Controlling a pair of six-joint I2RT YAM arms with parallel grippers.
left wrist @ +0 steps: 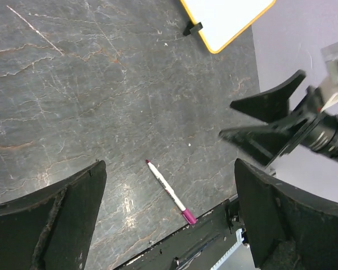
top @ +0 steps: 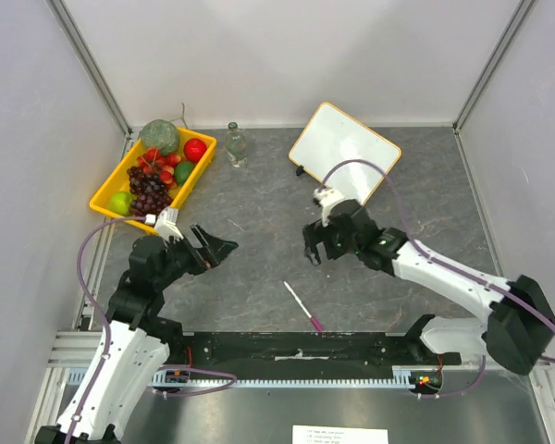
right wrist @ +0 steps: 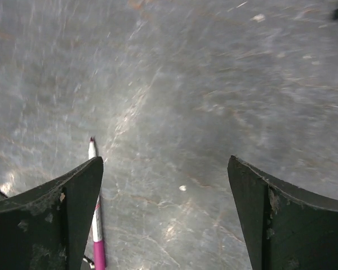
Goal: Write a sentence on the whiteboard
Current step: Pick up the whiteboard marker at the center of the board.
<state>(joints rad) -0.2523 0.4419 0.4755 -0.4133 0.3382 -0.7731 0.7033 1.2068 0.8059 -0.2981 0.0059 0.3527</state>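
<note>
- The left gripper is hovering left of centre in the top view. Its jaws are standing wide apart, gripping nothing and touching nothing.
- The right gripper is hanging just right of centre, jaws likewise spread wide and empty.
- The whiteboard is lying flat on the table at upper right of centre, near the back wall and well apart from the left gripper.
- The pen, white with a pink end, is lying untouched at lower centre. In the right wrist view it is showing at lower left, partly hidden behind one finger.
</note>
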